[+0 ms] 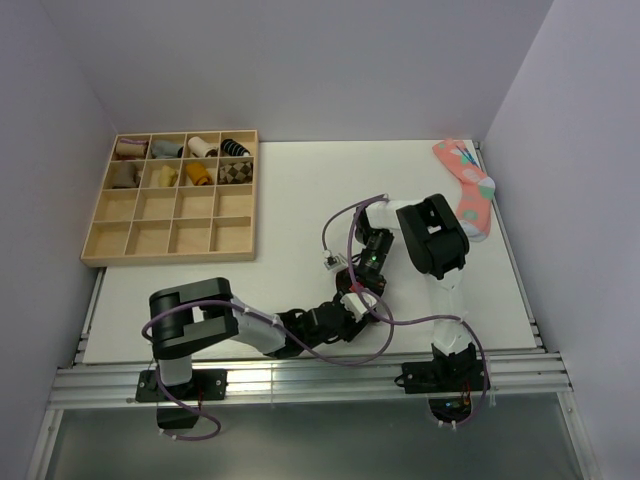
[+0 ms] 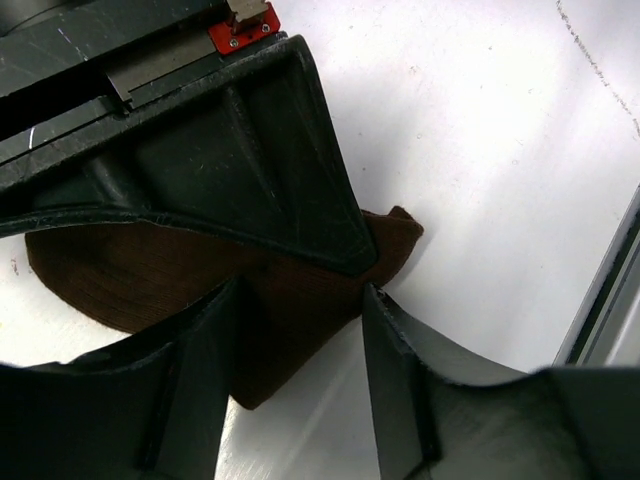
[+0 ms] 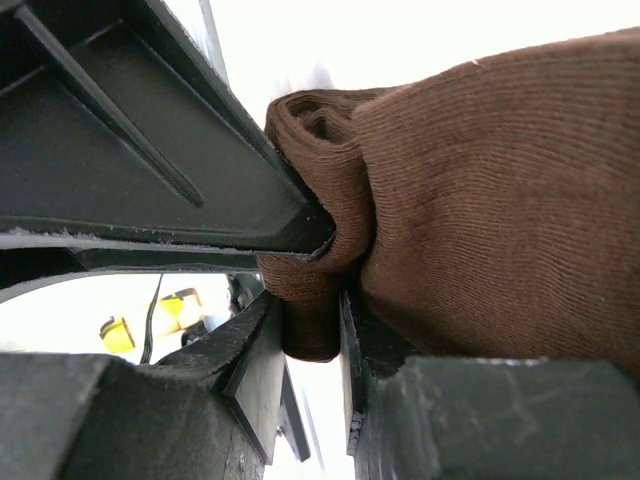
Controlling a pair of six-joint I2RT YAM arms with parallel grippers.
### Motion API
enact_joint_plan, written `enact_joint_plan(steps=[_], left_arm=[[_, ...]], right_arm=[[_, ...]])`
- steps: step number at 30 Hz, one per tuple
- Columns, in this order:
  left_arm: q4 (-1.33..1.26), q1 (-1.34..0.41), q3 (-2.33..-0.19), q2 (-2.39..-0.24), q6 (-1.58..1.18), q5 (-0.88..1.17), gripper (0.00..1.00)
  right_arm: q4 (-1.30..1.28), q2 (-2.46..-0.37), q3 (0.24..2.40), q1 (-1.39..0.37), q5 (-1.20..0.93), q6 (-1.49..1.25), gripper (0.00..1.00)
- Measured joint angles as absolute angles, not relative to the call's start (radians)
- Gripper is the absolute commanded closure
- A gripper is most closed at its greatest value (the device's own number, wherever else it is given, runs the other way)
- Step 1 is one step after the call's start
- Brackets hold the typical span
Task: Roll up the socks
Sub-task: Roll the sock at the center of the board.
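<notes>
Brown knit sock (image 2: pixel 130 275) lies on the desk (image 1: pixel 280 190) near the front edge, under the two meeting grippers; the top view hides nearly all of it. Left gripper (image 2: pixel 300 320): fingers apart, straddling one corner of the sock, nothing clamped. Right gripper (image 3: pixel 312 310): closed tight on a fold of the knit. Just above that pinch one end shows a curl, perhaps a turn or two. Progress, judged: roll only begun. Most of the sock is flat cloth spread on the desk, so the bulk of the rolling is left to do. Room, left to right: wooden tray (image 1: pixel 165 257) with small sock bundles sits well apart at far left, with bare desk between it and the arms. The work spot is close to the front rail (image 1: pixel 300 385), so there is little margin toward the bases and more toward the back. Purple cable (image 1: pixel 335 218) loops near the wrists, a possible snag. Pink sock (image 1: pixel 468 190) lies well apart by the right wall.
</notes>
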State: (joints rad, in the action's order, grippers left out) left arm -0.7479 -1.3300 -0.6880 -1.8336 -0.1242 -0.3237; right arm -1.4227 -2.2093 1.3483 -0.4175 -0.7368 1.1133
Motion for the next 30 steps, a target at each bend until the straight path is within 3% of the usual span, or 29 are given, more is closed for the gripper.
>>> enact_joint_plan(steps=[8, 16, 30], left_arm=[[-0.734, -1.33, -0.711, -1.848, -0.12, -0.314, 0.69], [-0.704, -1.322, -0.76, -1.875, -0.122, -0.286, 0.89], [-0.643, -1.234, -0.826, -1.892, -0.187, -0.083, 0.99]], right_arm=[[-1.428, -2.209, 1.348, -0.404, -0.715, 1.114, 0.67], [-1.427, -2.183, 1.34, -0.376, -0.683, 1.102, 0.55], [-1.205, -1.93, 1.32, -0.266, -0.704, 0.97, 0.48]])
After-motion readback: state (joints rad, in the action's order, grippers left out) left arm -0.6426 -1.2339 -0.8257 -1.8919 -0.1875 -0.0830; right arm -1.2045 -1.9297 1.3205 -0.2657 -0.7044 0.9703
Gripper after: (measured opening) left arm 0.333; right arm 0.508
